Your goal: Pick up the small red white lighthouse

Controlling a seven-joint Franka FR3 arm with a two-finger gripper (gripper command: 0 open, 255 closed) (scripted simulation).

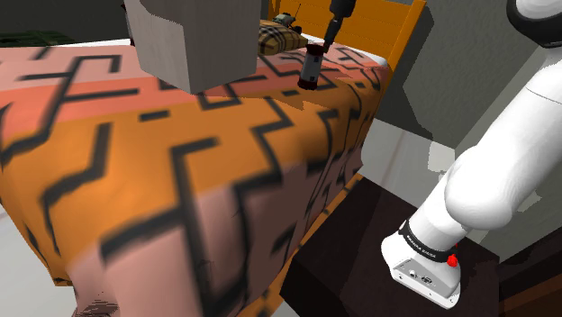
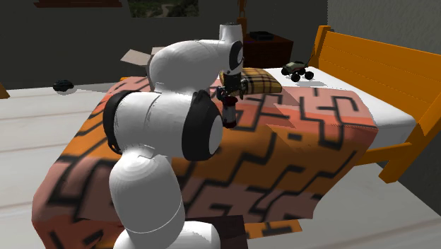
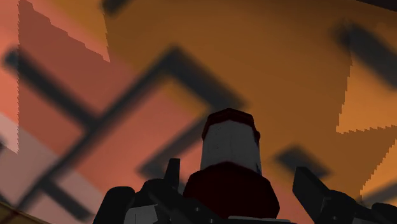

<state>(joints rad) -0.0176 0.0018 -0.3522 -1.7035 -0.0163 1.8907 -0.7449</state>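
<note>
I have the all-black two-finger gripper [image 3: 238,170] set down over the small lighthouse with a dark red cap, white body and dark red base [image 3: 230,143]. The lighthouse stands upright on the orange and pink bed blanket with black zigzag lines [image 1: 180,162], toward the pillow end of the bed and near the tan plaid pillow [image 2: 258,79]. The hand comes in from above, I judge, because the lighthouse is tall and narrow: a top-down approach lets the fingers [image 3: 173,173] straddle its upper part without nudging it over on the soft cover. In the wrist view they stand apart, one on each side of the top, and a narrow gap seems to show between each finger and the red, so I read the gripper as spread around it and holding nothing. In the shoulder view the base looks seated on the blanket. The next move calls for closing squarely, then lifting straight up; a skewed squeeze could tip it.
</note>
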